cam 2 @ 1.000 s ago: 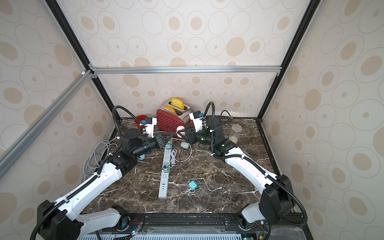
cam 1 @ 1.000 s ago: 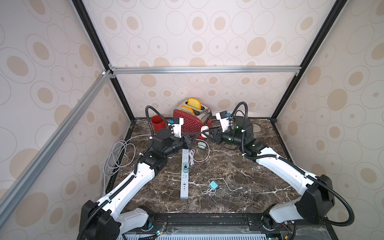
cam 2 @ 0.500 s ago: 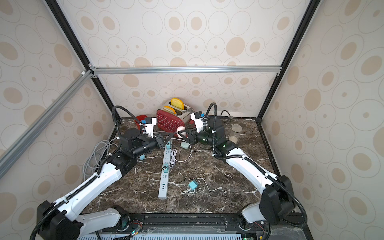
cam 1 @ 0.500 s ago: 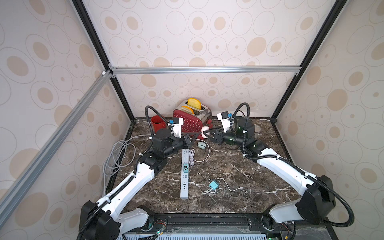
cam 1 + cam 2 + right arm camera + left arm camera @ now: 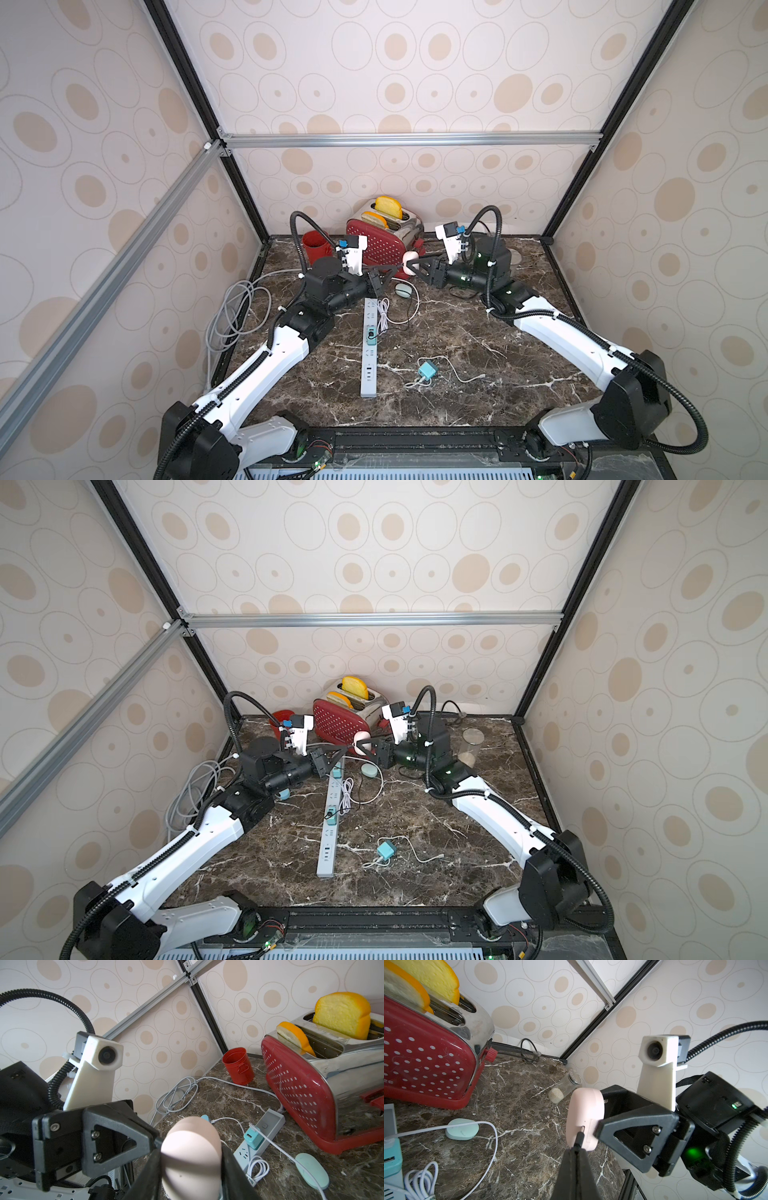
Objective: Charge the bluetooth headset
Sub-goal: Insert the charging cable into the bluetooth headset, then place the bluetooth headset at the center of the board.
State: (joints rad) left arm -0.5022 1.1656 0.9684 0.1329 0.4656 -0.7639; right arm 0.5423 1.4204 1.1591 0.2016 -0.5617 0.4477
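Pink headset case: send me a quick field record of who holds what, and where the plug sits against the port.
pink case: held off the table in the right gripper, port facing the left arm
plug: black, pinched in the shut left gripper
plug to port: tip at the port; whether it is fully seated cannot be told
power strip: flat on the table, teal charger plugged in
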